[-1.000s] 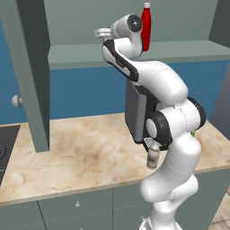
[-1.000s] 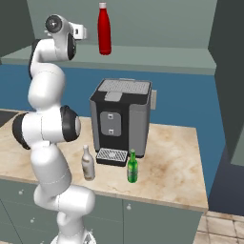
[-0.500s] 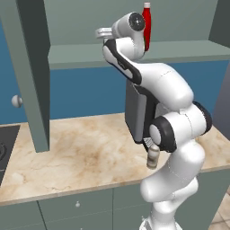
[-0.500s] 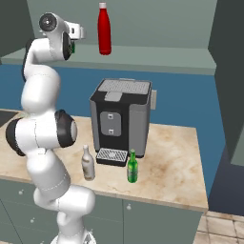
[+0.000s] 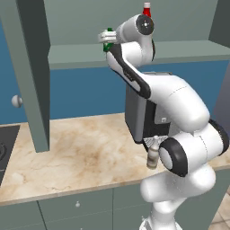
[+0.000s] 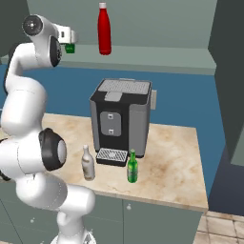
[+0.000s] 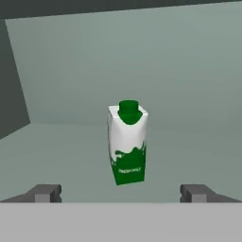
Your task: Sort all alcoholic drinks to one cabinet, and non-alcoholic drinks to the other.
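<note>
The green-and-white carton (image 7: 127, 143) stands upright on the cabinet shelf (image 7: 71, 151), straight ahead of the released tool (image 7: 122, 193), apart from its fingertips

Beside the black-and-grey coffee machine (image 6: 121, 119) on the beige marbled counter (image 6: 176, 162), a green bottle (image 6: 132, 167) and pale grey bottle (image 6: 87, 163) are showing; above it, a red white-capped bottle (image 6: 104, 28) and green-and-white carton (image 7: 127, 142)

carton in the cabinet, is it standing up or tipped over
Standing up. The carton rests on its base on the cabinet shelf, green cap on top, clear of the open gripper.
</note>
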Available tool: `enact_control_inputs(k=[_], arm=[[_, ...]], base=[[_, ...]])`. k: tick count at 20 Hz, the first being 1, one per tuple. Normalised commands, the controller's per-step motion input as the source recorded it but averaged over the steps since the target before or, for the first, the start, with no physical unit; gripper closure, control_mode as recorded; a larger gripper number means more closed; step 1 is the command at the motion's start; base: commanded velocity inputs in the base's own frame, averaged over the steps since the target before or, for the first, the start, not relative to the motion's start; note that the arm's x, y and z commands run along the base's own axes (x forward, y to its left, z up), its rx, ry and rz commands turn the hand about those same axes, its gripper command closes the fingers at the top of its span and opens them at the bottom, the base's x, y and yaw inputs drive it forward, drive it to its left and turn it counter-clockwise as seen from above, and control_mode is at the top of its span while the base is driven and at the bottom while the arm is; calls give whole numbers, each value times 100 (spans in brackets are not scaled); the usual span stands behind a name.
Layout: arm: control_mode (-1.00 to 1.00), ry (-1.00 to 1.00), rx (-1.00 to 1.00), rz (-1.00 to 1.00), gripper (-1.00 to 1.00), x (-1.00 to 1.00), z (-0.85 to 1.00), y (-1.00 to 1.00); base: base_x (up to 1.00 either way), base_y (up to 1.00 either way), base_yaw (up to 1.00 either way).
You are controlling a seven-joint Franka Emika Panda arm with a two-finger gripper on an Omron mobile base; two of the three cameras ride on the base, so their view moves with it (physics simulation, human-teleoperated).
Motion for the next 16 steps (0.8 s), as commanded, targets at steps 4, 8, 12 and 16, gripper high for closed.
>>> enact_control_inputs(k=[4,8,12,16], arm=[[-100,0,0,0,-100,-79,-9,-4],[-100,0,0,0,-100,-81,-12,-8],[-100,0,0,0,-100,-76,-15,-8],[-100,0,0,0,-100,-70,-18,-11]], base=[[0,0,0],[0,0,0],[0,0,0],[0,0,0]])
